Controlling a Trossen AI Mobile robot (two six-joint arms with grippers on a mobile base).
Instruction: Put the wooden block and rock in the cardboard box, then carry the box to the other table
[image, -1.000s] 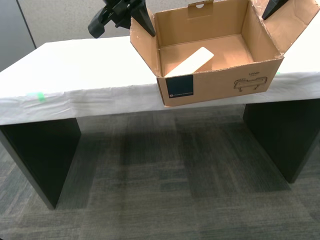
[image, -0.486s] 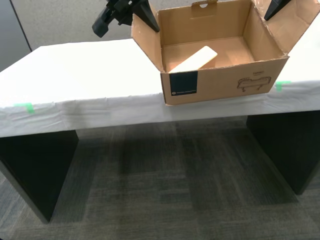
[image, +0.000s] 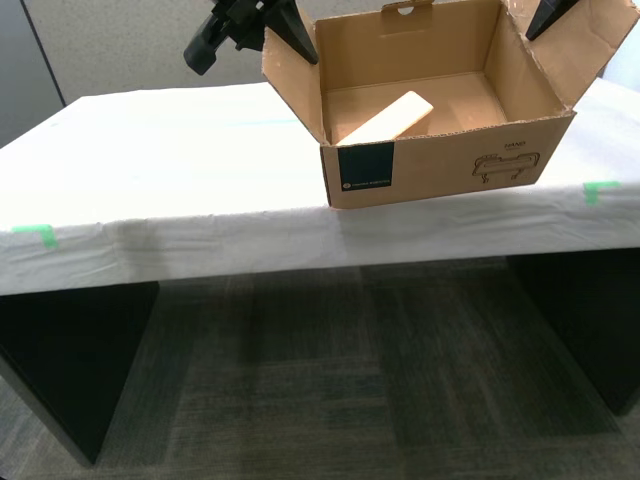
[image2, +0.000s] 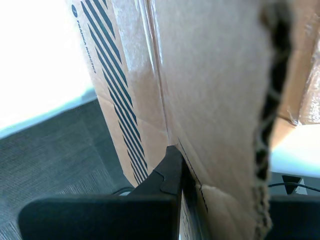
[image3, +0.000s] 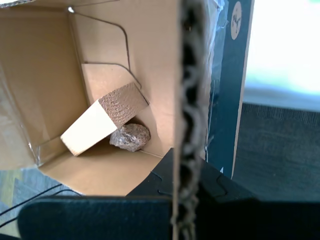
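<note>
The wooden block (image3: 102, 122) lies tilted inside the cardboard box (image: 440, 165), one end propped against a corner of the box floor, and the rock (image3: 130, 136) sits just under its raised end, touching it. In the exterior view only the block shows, pale against the brown floor near the front wall; the rock is hidden there by that wall. The box stands open, its front face bearing a dark blue label (image: 361, 172) and a printed line drawing (image: 505, 163), with a handle tab (image: 406, 7) standing up from the back wall. It is held up in the air at the front edge of the tabletop (image: 150, 150), which is draped in wrinkled white cloth with green tape marks (image: 36, 233) at the rim. The first gripper (image3: 187, 170) has its jaws clamped on a side flap, the corrugated edge running between them, beside the blue panel. The second gripper (image2: 182, 175) is likewise clamped on a flap, a dark finger (image2: 167, 172) pressed against the cardboard. In the exterior view, black arms reach the flaps at both upper sides of the box. Grey carpet (image: 320, 380) lies below.
</note>
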